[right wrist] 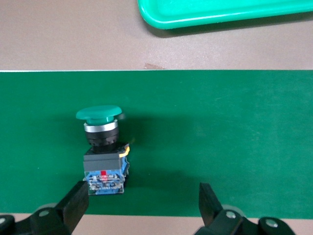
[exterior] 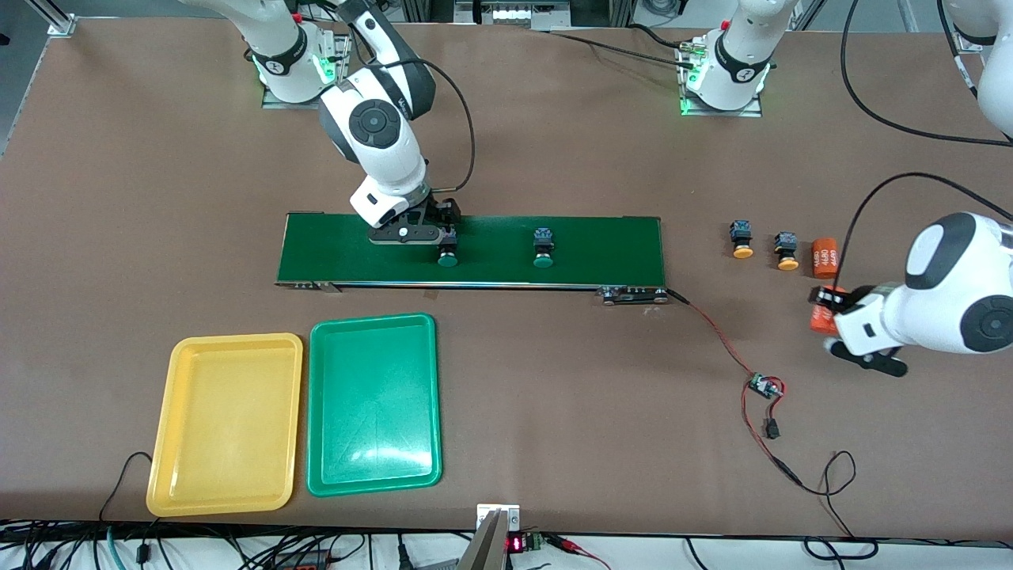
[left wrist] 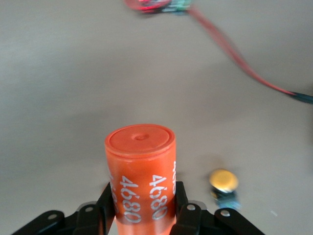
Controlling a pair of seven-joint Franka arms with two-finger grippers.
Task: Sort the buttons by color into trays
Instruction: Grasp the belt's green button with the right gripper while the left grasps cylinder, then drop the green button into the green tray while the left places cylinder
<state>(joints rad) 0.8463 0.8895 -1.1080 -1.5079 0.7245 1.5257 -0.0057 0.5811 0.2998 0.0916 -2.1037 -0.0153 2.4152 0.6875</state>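
Note:
Two green-capped buttons lie on the belt: one just beside my open right gripper, its blue base close to one fingertip, and the other farther toward the left arm's end. Two yellow-capped buttons lie on the table past the belt's end; one of them shows in the left wrist view. My left gripper is shut on an orange cylinder printed "4680". The yellow tray and the green tray lie side by side near the front camera.
The dark-green conveyor belt runs across the table's middle. A second orange cylinder lies beside the yellow-capped buttons. A small circuit board with red and black wires lies between the belt's end and the table's front edge.

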